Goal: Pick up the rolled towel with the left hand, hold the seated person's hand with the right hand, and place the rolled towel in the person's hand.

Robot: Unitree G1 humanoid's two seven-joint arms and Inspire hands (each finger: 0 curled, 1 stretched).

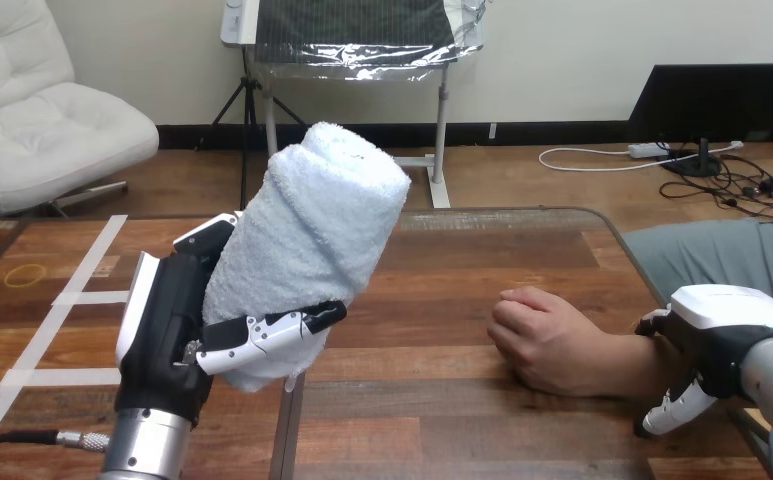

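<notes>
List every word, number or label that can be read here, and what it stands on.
None. No readable print shows on the rolled towel, the left hand, the right hand, the person's hand, the tape strips or the table.

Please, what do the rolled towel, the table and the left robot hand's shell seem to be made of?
The rolled towel seems to be soft terry cotton, pale and matte; its surface looks fuzzy. The table seems to be wooden planks with a faint sheen; grain streaks and board seams show, though laminate is possible. The left robot hand probably has hard plastic shells, smooth, white and black.
</notes>
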